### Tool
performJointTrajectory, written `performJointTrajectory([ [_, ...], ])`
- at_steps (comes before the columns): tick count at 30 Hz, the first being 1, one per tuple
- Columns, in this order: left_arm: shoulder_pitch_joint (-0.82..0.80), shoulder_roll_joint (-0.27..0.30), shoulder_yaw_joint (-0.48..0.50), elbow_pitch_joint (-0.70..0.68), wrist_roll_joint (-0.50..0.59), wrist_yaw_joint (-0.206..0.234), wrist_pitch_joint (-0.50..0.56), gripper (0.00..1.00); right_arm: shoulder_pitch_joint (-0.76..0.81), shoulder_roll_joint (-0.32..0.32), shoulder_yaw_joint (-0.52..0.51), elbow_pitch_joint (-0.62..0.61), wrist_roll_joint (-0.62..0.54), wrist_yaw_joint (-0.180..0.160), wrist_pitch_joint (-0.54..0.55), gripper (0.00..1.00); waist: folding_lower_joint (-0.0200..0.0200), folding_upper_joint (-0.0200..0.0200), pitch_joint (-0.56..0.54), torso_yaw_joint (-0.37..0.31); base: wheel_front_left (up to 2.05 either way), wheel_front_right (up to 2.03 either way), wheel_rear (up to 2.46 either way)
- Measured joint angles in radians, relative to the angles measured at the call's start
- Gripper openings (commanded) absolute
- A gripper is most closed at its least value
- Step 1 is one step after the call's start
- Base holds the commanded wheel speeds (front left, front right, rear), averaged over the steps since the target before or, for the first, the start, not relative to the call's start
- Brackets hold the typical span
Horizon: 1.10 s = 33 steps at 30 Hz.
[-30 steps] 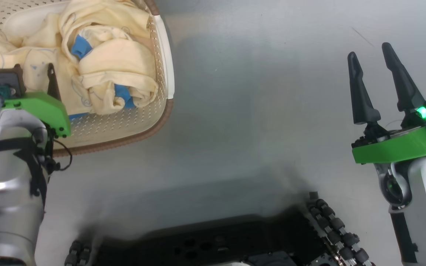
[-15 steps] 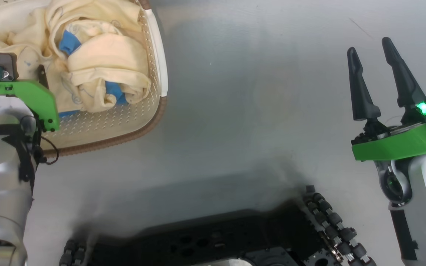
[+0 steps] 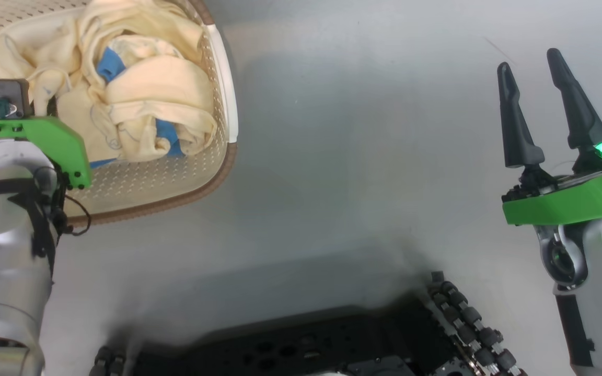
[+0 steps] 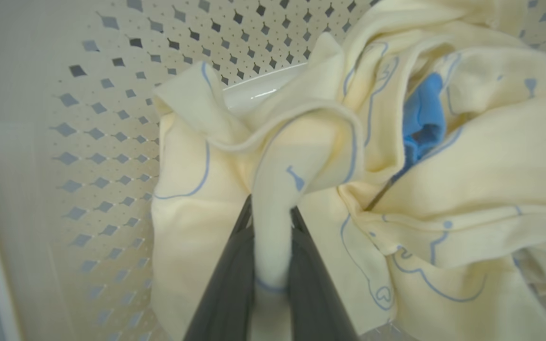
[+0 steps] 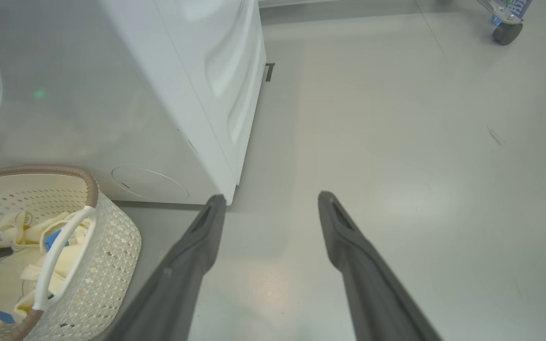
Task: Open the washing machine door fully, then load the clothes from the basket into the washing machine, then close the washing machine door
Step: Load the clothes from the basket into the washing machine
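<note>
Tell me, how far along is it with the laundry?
Done: cannot tell whether the washing machine stands open. In hand: left claw shut on a fold of the clothes, the pile lying in the basket. Left: loading everything and closing up; right claw hangs open.

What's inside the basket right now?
The basket holds the clothes, a pale yellow heap with blue trim; the left gripper pinches one fold. Its bare perforated floor shows beside them; anything under the heap is covered.

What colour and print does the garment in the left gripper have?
The garment is pale yellow with thin blue line drawings, clearest in the left wrist view.
</note>
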Motion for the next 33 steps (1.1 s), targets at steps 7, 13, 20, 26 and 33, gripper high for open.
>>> performJointTrajectory([
  [7, 0.046, -0.025, 0.009, -0.001, -0.046, -0.007, -0.106, 0.00, 0.000, -0.002, -0.012, 0.007, 0.000, 0.000, 0.000, 1.00, 0.0000, 0.0000, -0.070, 0.015, 0.00, 0.00, 0.00],
  [13, 0.086, -0.037, 0.011, -0.040, -0.072, -0.013, -0.142, 0.00, 0.001, -0.004, -0.010, 0.019, 0.000, 0.000, 0.000, 1.00, 0.0000, 0.0000, -0.136, 0.034, 0.00, 0.00, 0.00],
  [20, 0.180, -0.047, 0.033, -0.162, -0.101, -0.013, -0.149, 0.00, 0.006, -0.009, -0.003, 0.038, 0.000, 0.000, 0.000, 1.00, 0.0000, 0.0000, -0.211, 0.053, 0.00, 0.00, 0.00],
  [26, 0.293, -0.054, 0.052, -0.313, -0.106, -0.012, -0.150, 0.00, 0.026, -0.012, 0.013, 0.054, 0.002, 0.000, 0.000, 1.00, 0.0000, 0.0000, -0.283, 0.060, 0.00, 0.00, 0.00],
  [33, 0.454, -0.060, 0.086, -0.490, -0.113, -0.010, -0.150, 0.00, 0.077, -0.017, 0.019, 0.080, 0.005, 0.000, 0.000, 1.00, -0.0001, 0.0001, -0.395, 0.064, 0.00, 0.00, 0.00],
])
